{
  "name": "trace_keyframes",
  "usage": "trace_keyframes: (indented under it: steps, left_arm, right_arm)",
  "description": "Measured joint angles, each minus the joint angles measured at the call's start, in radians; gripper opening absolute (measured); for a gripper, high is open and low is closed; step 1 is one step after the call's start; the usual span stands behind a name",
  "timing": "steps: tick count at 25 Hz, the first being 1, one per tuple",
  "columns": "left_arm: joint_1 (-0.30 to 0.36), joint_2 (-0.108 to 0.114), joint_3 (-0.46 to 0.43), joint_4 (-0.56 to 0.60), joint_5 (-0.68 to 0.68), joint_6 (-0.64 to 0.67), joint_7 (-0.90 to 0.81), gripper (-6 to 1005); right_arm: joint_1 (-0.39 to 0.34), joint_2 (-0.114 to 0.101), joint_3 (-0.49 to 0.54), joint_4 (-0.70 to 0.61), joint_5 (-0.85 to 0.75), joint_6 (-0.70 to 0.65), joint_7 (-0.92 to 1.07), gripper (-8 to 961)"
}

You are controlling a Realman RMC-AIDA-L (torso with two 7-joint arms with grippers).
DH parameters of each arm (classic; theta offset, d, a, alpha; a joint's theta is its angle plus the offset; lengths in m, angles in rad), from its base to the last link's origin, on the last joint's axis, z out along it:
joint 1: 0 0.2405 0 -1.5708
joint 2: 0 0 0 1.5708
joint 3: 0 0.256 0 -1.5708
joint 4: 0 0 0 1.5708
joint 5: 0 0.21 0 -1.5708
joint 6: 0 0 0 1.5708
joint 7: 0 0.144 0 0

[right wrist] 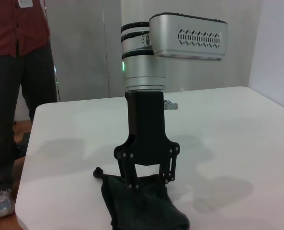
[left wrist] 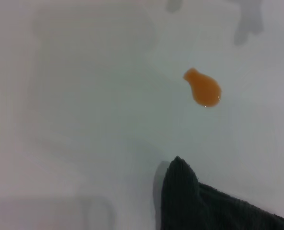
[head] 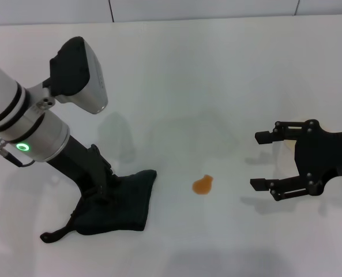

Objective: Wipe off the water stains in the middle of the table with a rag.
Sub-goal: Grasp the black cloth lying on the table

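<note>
**A:** Left gripper [head: 104,193] is down on the rag [head: 121,202], on the desk's [head: 217,69] left side in the head view. From across the desk you can see both fingers [right wrist: 168,170] planted in the dark cloth, jaws still part open.

**B:** And the rag itself?

**A:** Lying on the white desk, bunched under the arm, with a thin corner trailing off towards the near-left edge. One pointed corner reaches towards the stain.

**B:** Where is the stain?

**A:** The water stains [head: 203,184] amount to one small orange blot, near the middle of the desk, a little to the right of the rag. Close by, but apart: bare white desk shows between the cloth's edge and the blot. The left wrist camera shows the same: the blot [left wrist: 203,88] is rounded with a narrow neck, and the rag's corner [left wrist: 180,191] sits clear of it.

**B:** Right side?

**A:** Right gripper [head: 263,161] hovers off to the right of the blot, jaws spread wide with nothing between them, fingertips pointing towards the middle of the desk. It casts a shadow on the surface beneath.

**B:** Anything else around?

**A:** A person [right wrist: 17,72] in a red shirt and dark trousers stands beyond the desk's left edge in the right wrist view.
</note>
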Motion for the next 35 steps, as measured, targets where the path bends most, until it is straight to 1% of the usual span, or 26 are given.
trace_keyframes:
  steps: [5,12,16,30,35]
  left_arm:
    - [-0.002,0.000,0.003,0.003,-0.007,0.000,0.000,408]
    - [-0.003,0.000,0.005,0.001,-0.020,0.000,0.000,351]
    - [-0.003,0.000,0.026,0.000,-0.021,0.000,0.000,318]
    - [-0.005,0.002,0.033,0.000,-0.015,0.002,-0.005,324]
    - [-0.005,0.003,0.033,0.000,-0.014,0.002,-0.007,258]
  right_arm:
    - [0.000,0.000,0.000,-0.001,0.001,0.000,0.000,840]
    - [0.000,0.000,0.000,-0.002,0.001,0.002,0.000,840]
    - [0.000,0.000,0.000,-0.002,0.007,0.003,0.000,840]
    - [0.000,0.000,0.001,-0.002,0.011,0.003,0.000,840]
    - [0.000,0.000,0.001,-0.002,0.012,0.002,0.000,839]
